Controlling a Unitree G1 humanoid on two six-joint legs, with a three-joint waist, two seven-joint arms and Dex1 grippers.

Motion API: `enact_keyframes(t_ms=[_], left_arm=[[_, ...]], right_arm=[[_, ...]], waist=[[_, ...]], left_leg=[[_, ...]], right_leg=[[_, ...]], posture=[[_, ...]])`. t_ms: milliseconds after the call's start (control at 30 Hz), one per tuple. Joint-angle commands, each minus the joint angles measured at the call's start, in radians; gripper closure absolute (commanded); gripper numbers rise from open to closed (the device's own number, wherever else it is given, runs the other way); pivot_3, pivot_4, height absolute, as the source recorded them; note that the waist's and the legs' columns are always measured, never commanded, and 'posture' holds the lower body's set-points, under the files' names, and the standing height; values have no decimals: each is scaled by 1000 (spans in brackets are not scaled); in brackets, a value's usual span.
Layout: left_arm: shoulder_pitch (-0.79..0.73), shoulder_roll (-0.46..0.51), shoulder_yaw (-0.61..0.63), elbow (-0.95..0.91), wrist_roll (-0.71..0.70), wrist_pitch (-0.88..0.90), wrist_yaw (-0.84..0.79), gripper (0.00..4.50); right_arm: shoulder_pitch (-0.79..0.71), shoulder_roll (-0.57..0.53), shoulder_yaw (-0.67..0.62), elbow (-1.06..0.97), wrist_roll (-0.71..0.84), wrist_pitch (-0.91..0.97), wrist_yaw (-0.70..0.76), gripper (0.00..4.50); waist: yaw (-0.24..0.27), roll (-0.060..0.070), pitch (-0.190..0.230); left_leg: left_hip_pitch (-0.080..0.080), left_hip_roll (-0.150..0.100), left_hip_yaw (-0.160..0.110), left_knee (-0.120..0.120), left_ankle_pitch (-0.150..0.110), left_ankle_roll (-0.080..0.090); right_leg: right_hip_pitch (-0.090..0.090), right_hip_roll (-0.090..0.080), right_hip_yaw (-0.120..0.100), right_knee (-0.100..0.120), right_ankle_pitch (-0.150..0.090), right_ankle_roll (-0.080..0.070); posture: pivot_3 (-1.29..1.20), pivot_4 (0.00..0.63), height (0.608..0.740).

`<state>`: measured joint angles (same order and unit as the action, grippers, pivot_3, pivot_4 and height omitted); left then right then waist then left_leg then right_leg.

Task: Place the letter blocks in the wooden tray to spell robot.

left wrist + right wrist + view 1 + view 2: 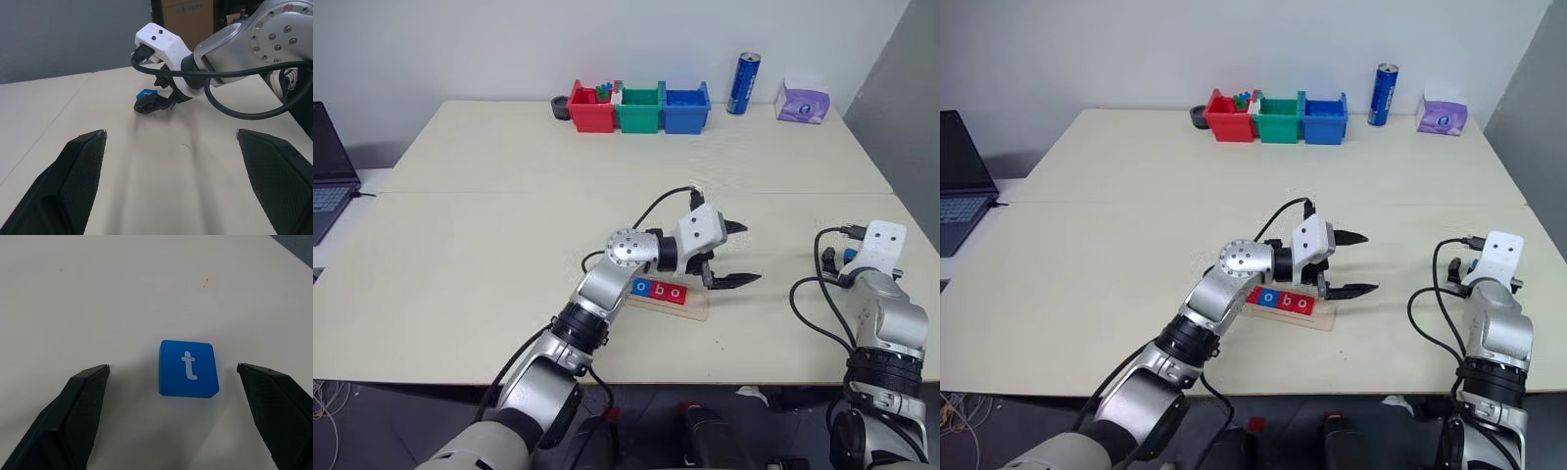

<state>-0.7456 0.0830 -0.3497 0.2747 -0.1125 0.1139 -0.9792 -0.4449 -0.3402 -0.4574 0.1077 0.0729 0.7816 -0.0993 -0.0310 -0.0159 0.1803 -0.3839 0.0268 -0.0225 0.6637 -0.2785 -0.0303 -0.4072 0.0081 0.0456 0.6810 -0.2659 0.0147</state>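
The wooden tray [699, 311] lies near the table's front edge, below my left forearm. In its groove sit a blue "o" [641, 287], a red "b" [658, 290] and a red "o" [675, 293]; the arm hides the tray's left end. My left gripper [750, 253] hovers open and empty just right of the tray, pointing right. Far right, my right gripper [172, 367] is open and low over the table. A blue "t" block [188, 368] lies flat between its fingers, untouched. That block [145, 92] also shows in the left wrist view.
Red [591, 108], green [639, 109] and blue [686, 108] bins line the back of the table. A blue can [744, 83] and a purple tissue pack [803, 102] stand to their right. A laptop [328, 171] sits at the far left.
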Motion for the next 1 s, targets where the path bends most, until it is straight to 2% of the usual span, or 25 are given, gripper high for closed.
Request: enact_keyframes(t_ms=[33, 300, 333, 400, 467, 633, 700, 800, 1000], left_arm=[[-10, -9, 13, -64, -25, 3, 3, 0], [-14, -19, 34, -85, -61, 27, 11, 0], [-15, -19, 35, -85, -63, 27, 12, 0], [-18, -18, 37, -85, -67, 28, 13, 0], [-20, -18, 40, -83, -68, 29, 13, 0], [-20, -16, 46, -79, -67, 27, 11, 0], [-16, -11, 45, -77, -65, 22, 6, 0], [18, 26, 44, -110, -70, 17, -25, 0], [162, 204, 56, -292, -119, 61, -128, 0]], right_arm=[[-21, -13, -37, 23, 16, -30, -25, 55], [-44, -22, -38, 106, 33, -77, -26, 55], [-49, -19, -44, 117, 39, -81, -30, 219], [-53, -17, -47, 131, 42, -86, -36, 628], [-54, -17, -46, 133, 43, -88, -40, 1232], [-44, -10, -33, 113, 47, -82, -41, 3018], [-35, -6, -15, 88, 47, -61, -32, 3036], [5, 20, 44, -66, 66, 69, -2, 3036], [146, 81, 150, -566, 169, 506, 59, 3036]], waist=[[0, 0, 0], [-1, 0, 0], [0, 0, 0], [-1, 0, 0], [0, 0, 0], [2, 0, 0], [2, 0, 0], [1, 0, 0], [-13, 2, -1]], left_leg=[[0, 0, 0, 0, 0, 0], [0, 0, 0, 0, 0, 0], [0, 0, 0, 0, 0, 0], [0, 0, 0, 0, 0, 0], [0, 0, 0, 0, 0, 0], [0, 0, 0, 0, 0, 0], [0, 0, 0, 0, 0, 0], [0, 0, -1, 0, 0, 0], [1, 4, -3, -2, 0, 0]], right_leg=[[0, 0, 0, 0, 0, 0], [0, 0, 0, 0, 0, 0], [0, 0, 0, 0, 0, 0], [0, 0, 0, 0, 0, 0], [0, 0, 0, 0, 0, 0], [0, 0, 0, 0, 0, 0], [0, 0, 0, 0, 0, 0], [0, 0, 0, 0, 0, 0], [-1, 4, 0, 1, -1, -2]], posture=[[0, 150, 740], [0, 150, 740], [0, 150, 740], [0, 150, 740], [0, 150, 740], [0, 150, 740], [0, 150, 740], [0, 150, 740], [0, 150, 740]])
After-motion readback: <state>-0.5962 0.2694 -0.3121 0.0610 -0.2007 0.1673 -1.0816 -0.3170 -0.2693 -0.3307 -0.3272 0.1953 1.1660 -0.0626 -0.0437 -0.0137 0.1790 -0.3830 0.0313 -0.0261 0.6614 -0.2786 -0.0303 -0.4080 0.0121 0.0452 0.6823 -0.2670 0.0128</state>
